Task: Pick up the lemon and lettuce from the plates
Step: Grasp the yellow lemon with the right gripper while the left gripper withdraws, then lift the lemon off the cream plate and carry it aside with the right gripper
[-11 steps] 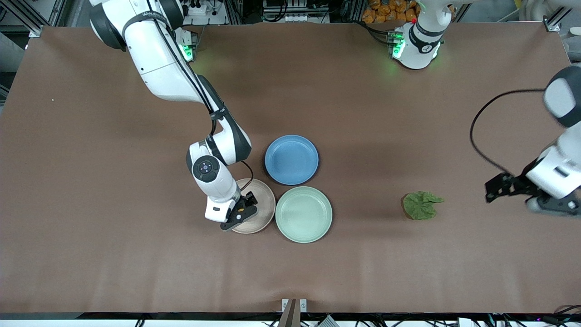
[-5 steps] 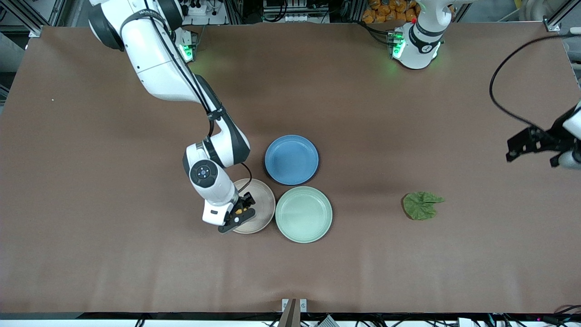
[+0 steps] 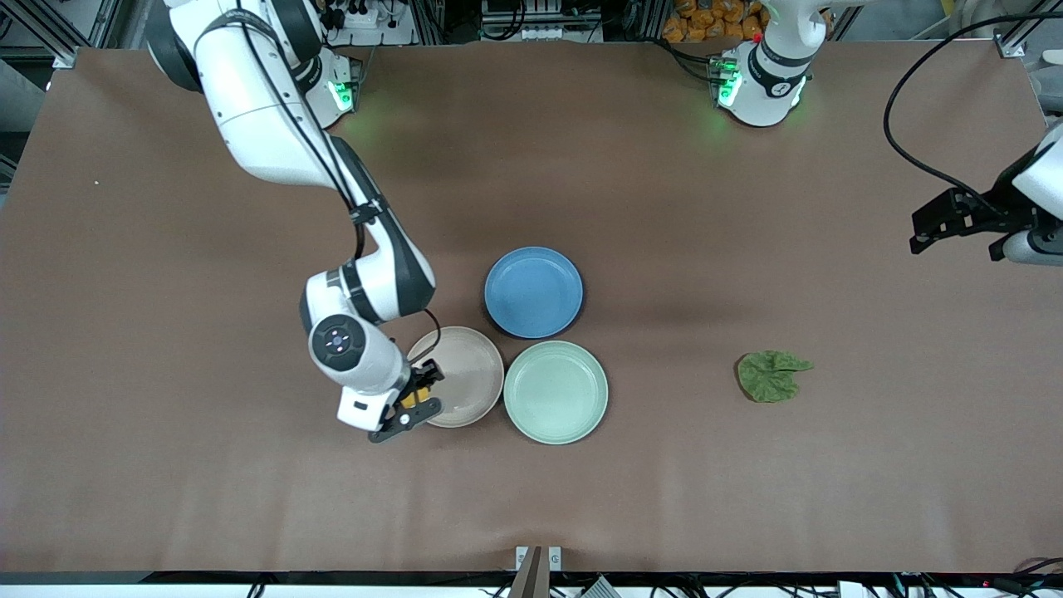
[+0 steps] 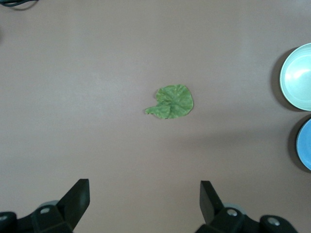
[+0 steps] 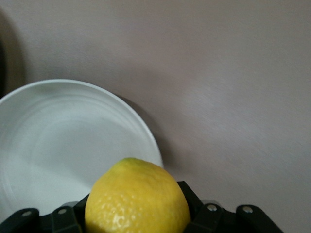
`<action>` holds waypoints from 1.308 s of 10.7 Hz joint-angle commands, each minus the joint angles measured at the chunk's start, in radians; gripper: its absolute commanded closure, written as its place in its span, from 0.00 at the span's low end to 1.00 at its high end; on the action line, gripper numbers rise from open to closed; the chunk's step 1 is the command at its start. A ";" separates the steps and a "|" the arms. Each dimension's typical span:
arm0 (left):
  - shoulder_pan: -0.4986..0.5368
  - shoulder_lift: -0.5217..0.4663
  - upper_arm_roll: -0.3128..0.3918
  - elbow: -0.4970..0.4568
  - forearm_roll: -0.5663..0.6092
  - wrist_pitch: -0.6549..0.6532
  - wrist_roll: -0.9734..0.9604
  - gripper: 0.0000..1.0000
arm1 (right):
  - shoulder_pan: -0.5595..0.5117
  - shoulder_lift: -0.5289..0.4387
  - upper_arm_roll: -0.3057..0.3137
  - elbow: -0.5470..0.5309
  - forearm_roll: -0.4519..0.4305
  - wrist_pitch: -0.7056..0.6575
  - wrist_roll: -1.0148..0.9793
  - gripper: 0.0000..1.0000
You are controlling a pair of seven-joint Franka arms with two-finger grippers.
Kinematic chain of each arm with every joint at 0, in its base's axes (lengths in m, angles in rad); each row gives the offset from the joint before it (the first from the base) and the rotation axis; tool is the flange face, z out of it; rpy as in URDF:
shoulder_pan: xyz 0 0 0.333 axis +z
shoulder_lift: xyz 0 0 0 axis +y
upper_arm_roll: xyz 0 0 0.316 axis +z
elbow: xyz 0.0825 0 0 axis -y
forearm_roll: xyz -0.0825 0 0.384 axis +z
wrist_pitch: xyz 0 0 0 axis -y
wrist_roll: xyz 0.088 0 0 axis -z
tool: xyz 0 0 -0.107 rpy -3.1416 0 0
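My right gripper (image 3: 413,400) is shut on the lemon (image 3: 414,396), a small yellow fruit, and holds it over the rim of the beige-pink plate (image 3: 465,374) at the edge toward the right arm's end. In the right wrist view the lemon (image 5: 137,198) fills the jaws above the plate (image 5: 58,141). The mint green plate (image 3: 555,391) sits beside the beige one and holds nothing. The lettuce (image 3: 771,375), a crinkled green leaf, lies on the bare table toward the left arm's end; it also shows in the left wrist view (image 4: 172,102). My left gripper (image 3: 963,226) is open and empty, high over the table's end.
A blue plate (image 3: 533,291) sits just farther from the front camera than the other two plates and holds nothing. It and the mint plate (image 4: 300,76) show at the edge of the left wrist view. The brown table (image 3: 747,208) is bare around the lettuce.
My right gripper has lifted the lemon off the beige plate and carried it toward the right arm's end. My left arm has risen and drawn away from the lettuce.
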 commanded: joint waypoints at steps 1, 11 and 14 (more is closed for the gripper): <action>0.005 -0.035 -0.006 -0.041 0.008 0.008 -0.022 0.00 | -0.090 -0.015 0.051 0.073 0.010 -0.163 -0.013 0.79; 0.000 -0.002 -0.008 -0.038 0.003 0.075 -0.022 0.00 | -0.276 -0.070 0.008 0.073 -0.005 -0.390 -0.147 0.78; 0.003 -0.001 -0.008 -0.038 0.005 0.077 -0.019 0.00 | -0.317 -0.110 -0.040 0.000 -0.004 -0.407 -0.160 0.78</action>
